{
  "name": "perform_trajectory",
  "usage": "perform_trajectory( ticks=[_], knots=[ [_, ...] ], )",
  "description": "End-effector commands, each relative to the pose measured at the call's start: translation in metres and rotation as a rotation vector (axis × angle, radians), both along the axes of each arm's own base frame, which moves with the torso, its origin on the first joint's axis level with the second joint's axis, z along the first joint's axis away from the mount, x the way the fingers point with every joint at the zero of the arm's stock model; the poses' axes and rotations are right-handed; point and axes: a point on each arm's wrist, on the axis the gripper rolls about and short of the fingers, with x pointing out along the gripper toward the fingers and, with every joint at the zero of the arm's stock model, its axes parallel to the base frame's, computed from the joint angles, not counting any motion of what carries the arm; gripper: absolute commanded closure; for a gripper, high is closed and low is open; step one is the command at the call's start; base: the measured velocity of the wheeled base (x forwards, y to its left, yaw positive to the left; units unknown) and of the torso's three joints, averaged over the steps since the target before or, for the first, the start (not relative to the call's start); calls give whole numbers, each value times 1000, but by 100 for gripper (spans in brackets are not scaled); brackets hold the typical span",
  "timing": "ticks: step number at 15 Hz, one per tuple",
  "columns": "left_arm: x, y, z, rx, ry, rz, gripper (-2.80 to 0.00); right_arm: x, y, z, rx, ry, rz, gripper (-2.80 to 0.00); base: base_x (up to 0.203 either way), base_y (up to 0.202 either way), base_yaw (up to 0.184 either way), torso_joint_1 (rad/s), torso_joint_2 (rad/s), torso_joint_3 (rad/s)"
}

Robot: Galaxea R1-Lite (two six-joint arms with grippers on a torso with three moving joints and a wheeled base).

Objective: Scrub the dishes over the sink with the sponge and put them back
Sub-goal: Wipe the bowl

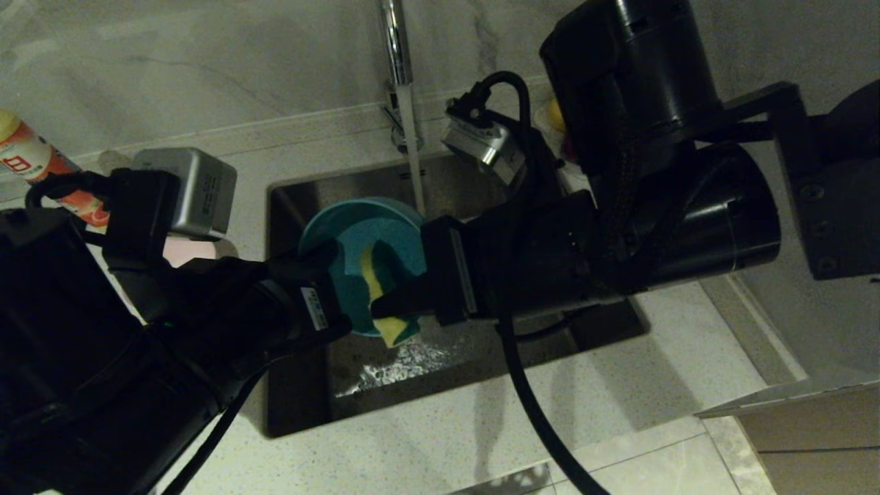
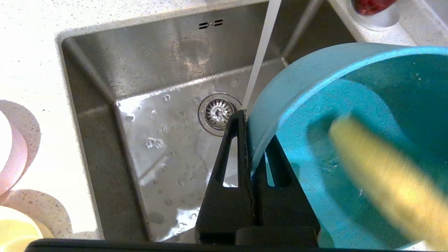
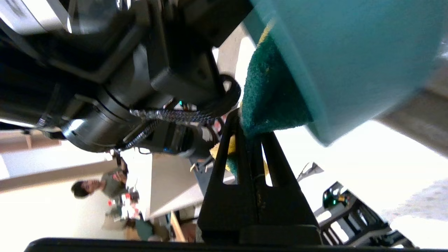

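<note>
My left gripper (image 2: 250, 126) is shut on the rim of the light blue bowl (image 2: 350, 87) and holds it tilted on edge over the sink (image 2: 147, 87). In the head view, the bowl (image 1: 357, 220) faces my right gripper (image 1: 392, 295), which is shut on the sponge (image 1: 395, 330). The sponge's green face (image 3: 269, 98) lies against the inside of the bowl (image 3: 350, 52); its yellow foam (image 2: 381, 175) shows blurred. The pale pink bowl (image 2: 12, 154) and the yellow bowl (image 2: 17, 227) stand on the counter beside the sink.
Water runs from the chrome tap (image 1: 395, 48) past the bowl's edge toward the drain strainer (image 2: 217, 112). A white saucer with fruit (image 2: 374, 10) sits at the sink's back corner. A red-labelled bottle (image 1: 34, 165) stands at the far left.
</note>
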Motion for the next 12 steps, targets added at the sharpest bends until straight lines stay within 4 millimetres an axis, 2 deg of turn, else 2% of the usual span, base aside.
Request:
perform_trajectory(
  ticks=[1,7,12],
  knots=[
    [-1,1,0,-5,-3,5,0,-2,-7,9,23,-13,-6,0,0,0,0,0,0,0],
    [-4,4,-10,9,25,-1,0,7,3,0,17,-11,-8,0,0,0,0,0,0,0],
    [-5,5,-17,33,40,-6,0,8,7,7,38,-38,0,0,0,0,0,0,0,0]
  ],
)
